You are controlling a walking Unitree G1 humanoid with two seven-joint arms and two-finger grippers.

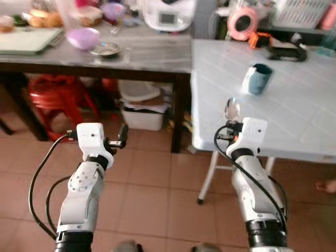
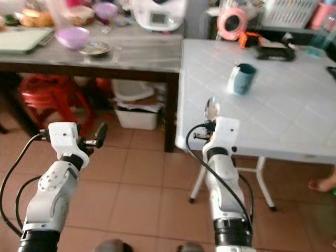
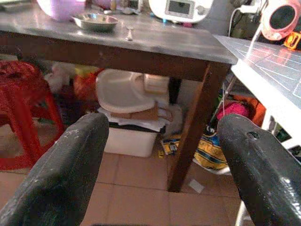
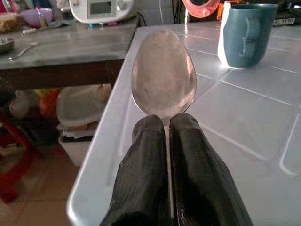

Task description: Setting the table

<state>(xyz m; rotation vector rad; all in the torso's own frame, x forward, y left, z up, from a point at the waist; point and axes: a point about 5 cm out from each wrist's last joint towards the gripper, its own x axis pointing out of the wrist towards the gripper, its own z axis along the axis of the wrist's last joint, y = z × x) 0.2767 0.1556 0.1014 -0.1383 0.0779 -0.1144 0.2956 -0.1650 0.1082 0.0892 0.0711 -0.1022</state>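
Note:
My right gripper (image 4: 167, 123) is shut on a metal spoon (image 4: 163, 73), whose bowl sticks out past the fingertips. It hovers over the near left edge of the white tiled table (image 1: 294, 100); the spoon (image 1: 231, 108) shows above the wrist in the head views. A blue mug (image 1: 257, 79) stands on that table farther back, also seen as the mug (image 4: 244, 33) ahead of the spoon. My left gripper (image 1: 122, 137) is open and holds nothing, hanging over the tiled floor in front of the dark wooden table (image 1: 142, 58).
The wooden table carries a purple bowl (image 1: 83, 38), a metal dish (image 1: 105, 50), a white appliance (image 1: 168, 14) and food. A red stool (image 1: 58, 97) and white bins (image 1: 142, 107) sit under it. A pink round device (image 1: 242, 22) and black object (image 1: 286, 51) lie far back.

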